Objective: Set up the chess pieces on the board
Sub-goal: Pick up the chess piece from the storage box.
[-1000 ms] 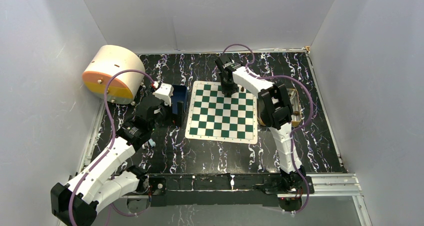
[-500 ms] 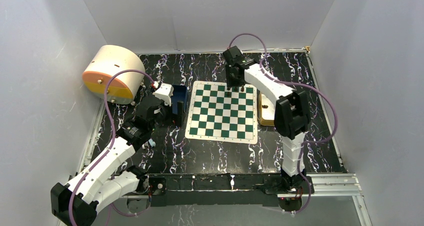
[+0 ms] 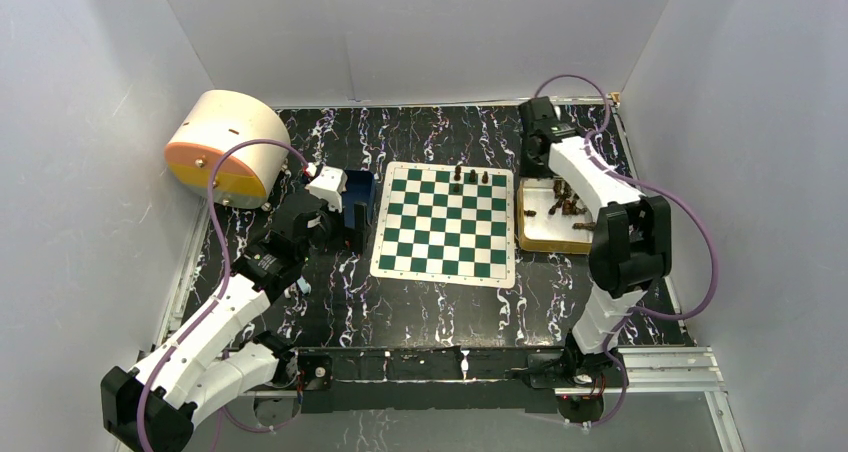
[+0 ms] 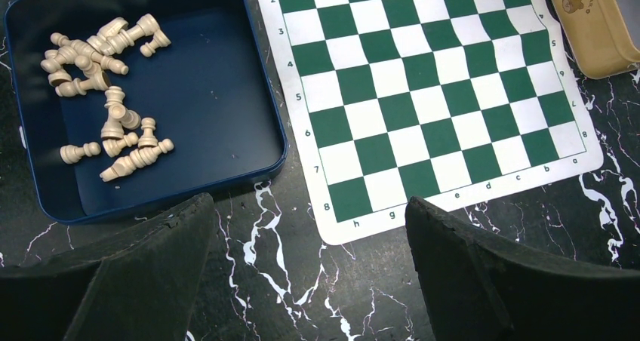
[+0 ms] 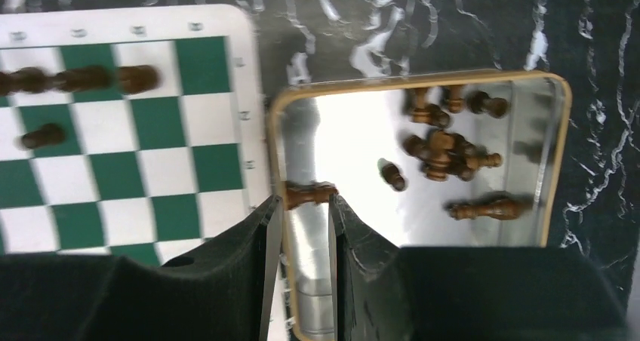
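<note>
One board (image 3: pixel 445 227), four chess pieces (image 3: pixel 473 176) on it, one gold tray (image 5: pixel 415 78), one blue tray (image 4: pixel 211 77), one drum (image 3: pixel 225 132)

The board (image 4: pixel 423 115) carries rank numbers 2 to 8 on its white left border and file letters h, g, e, d, c, b, a along the near border. Lettering on the gold tin (image 4: pixel 596 32) is illegible.
</note>
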`<state>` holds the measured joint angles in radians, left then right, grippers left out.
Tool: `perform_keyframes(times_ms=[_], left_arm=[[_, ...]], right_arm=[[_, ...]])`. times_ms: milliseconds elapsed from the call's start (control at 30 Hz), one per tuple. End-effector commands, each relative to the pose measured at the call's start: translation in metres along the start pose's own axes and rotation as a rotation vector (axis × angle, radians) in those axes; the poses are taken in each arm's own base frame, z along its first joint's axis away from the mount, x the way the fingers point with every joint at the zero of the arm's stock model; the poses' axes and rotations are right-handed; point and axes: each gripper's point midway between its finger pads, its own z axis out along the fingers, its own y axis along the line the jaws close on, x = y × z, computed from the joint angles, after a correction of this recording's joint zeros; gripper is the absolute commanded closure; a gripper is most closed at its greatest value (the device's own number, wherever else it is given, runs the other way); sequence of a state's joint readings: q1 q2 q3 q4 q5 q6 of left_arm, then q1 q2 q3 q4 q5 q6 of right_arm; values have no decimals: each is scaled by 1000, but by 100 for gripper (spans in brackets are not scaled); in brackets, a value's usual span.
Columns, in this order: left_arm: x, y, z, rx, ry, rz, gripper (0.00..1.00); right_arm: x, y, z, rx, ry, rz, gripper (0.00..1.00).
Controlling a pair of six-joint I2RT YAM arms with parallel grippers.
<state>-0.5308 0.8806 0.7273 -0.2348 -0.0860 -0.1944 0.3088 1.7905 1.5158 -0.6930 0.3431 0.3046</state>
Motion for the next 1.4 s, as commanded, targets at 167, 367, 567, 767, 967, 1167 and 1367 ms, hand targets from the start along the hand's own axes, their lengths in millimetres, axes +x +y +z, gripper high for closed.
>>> perform_keyframes(times_ms=[167, 367, 567, 767, 967, 1167, 1367], left_arm=[[-4, 1, -2, -1, -23, -5, 6], [-3, 2, -2, -7, -19, -3, 6], [-3, 2, -1, -6, -15, -4, 6], [-3, 2, -1, -3, -17, -4, 6], [-1, 2, 0, -5, -7, -4, 6], [-1, 2, 1, -5, -8, -5, 6], [0, 1, 2, -2, -2, -4, 6]], right_arm=[[9, -59, 23, 20, -12, 117, 64], [30, -72, 47, 30, 61, 145, 64], [44, -73, 59, 27, 102, 172, 63], [54, -75, 65, 45, 131, 174, 65], [63, -82, 71, 83, 157, 179, 64], [69, -78, 73, 62, 169, 179, 67], [69, -79, 67, 61, 163, 189, 72]])
